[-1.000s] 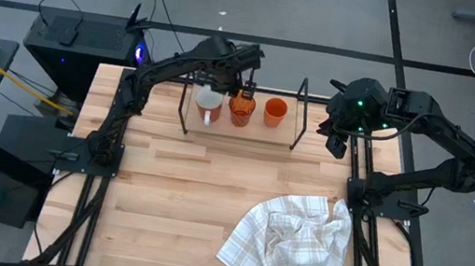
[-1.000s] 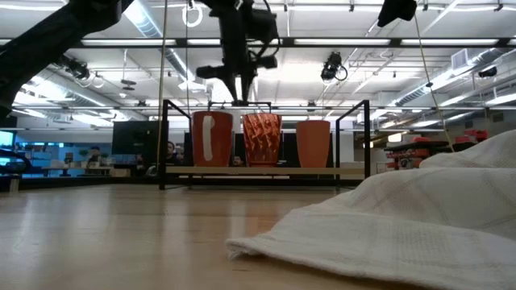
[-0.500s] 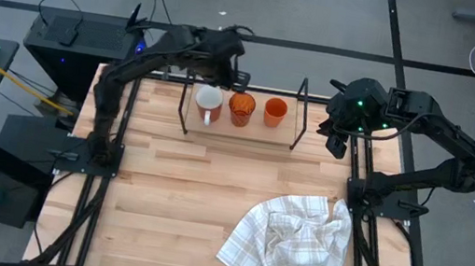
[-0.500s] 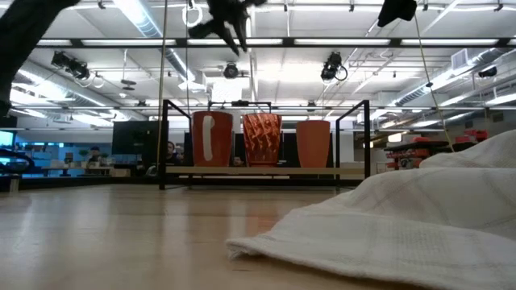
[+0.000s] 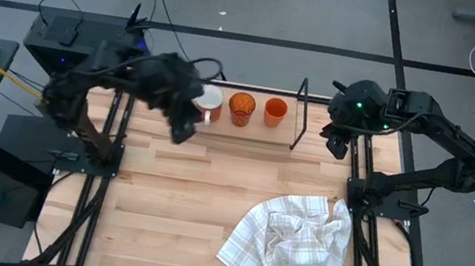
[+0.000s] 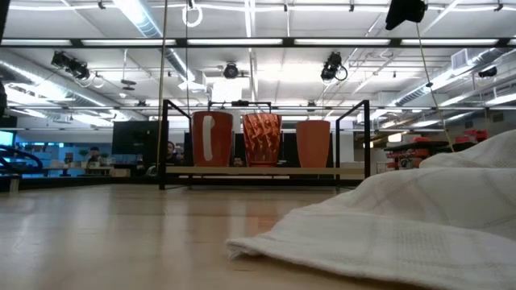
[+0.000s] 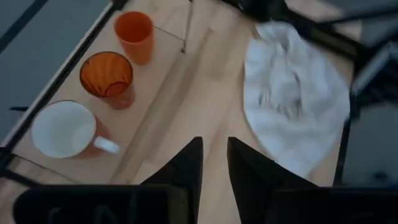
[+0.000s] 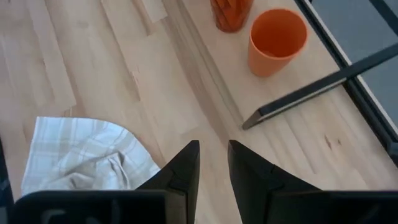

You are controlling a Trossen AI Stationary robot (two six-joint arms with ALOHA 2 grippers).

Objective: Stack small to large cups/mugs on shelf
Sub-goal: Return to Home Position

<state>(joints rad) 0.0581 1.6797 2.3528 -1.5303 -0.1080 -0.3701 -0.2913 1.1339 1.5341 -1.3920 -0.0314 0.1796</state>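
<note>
Grey floor [image 5: 332, 6], ceiling strip lights [image 6: 339, 42], perhaps distant desks [image 6: 97, 167].

Left arm [image 5: 159, 80] blurred, white mug [image 5: 214, 101] partly hidden behind it, tumbler [image 8: 231, 15] seemingly cropped at frame edge in right wrist view.

Mug [image 6: 211, 138] is showing reddish-orange outside w/ a white handle; seen from above, its inside is reading white. Tumbler [image 6: 262, 138] is glowing dark orange, see-thru, w/ a faceted criss-cross texture. Small cup [image 6: 314, 142] is looking plain matte orange. Shelf [image 6: 266, 171] board is showing pale wood, wire uprights black. Cloth [image 5: 287, 244] is showing white w/ faint grey-beige checks. Tabletop [image 5: 160, 206] is showing light wood, in planks.
</note>
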